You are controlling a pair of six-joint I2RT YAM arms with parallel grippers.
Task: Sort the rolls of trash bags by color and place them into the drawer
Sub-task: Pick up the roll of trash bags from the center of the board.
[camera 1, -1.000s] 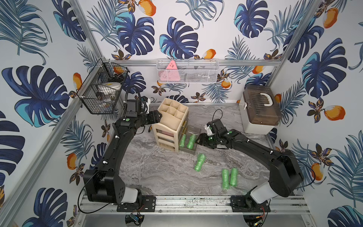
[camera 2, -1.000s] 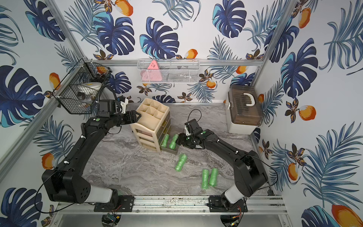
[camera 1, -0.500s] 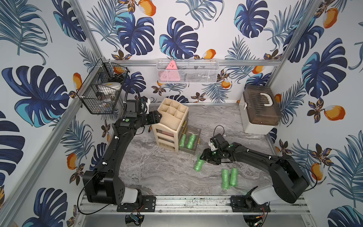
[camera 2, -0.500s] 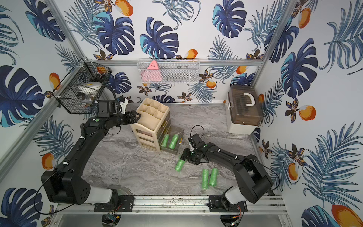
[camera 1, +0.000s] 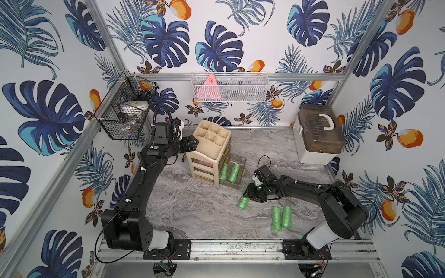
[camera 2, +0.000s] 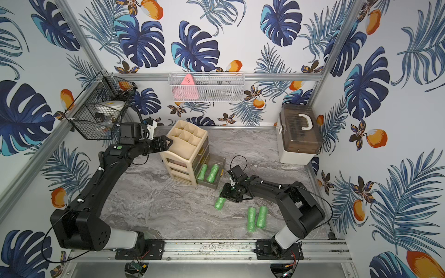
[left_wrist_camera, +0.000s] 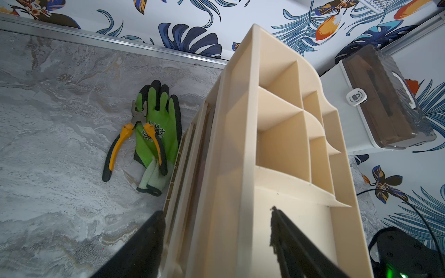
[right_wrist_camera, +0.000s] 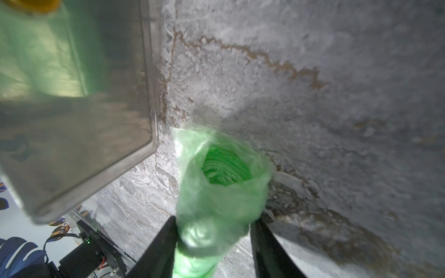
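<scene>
My right gripper [camera 1: 248, 195] [right_wrist_camera: 213, 221] is low over the marble floor, shut on one end of a bright green roll [camera 1: 243, 203] [camera 2: 219, 203] [right_wrist_camera: 221, 192], which lies just in front of the open drawer [camera 1: 241, 166] [right_wrist_camera: 96, 144]. Two green rolls [camera 1: 224, 172] [camera 1: 233, 172] lie side by side in that drawer, the lowest one of the beige organizer [camera 1: 212, 144] [left_wrist_camera: 240, 144]. Another pair of green rolls [camera 1: 276, 219] [camera 1: 286, 216] rests nearer the front. My left gripper [camera 1: 192, 142] [left_wrist_camera: 216, 214] is partly open around the organizer's top edge.
Left of the organizer lie a green work glove [left_wrist_camera: 156, 134] and yellow-handled pliers [left_wrist_camera: 130, 137]. A white box with a brown lid [camera 1: 317, 134] stands at the back right. A black wire basket [camera 1: 125, 113] and a white mesh shelf [camera 1: 228, 86] hang on the walls.
My right gripper has come away from the drawer toward the front, down to the loose green roll, and its jaws have narrowed onto it. The left arm has not moved.
</scene>
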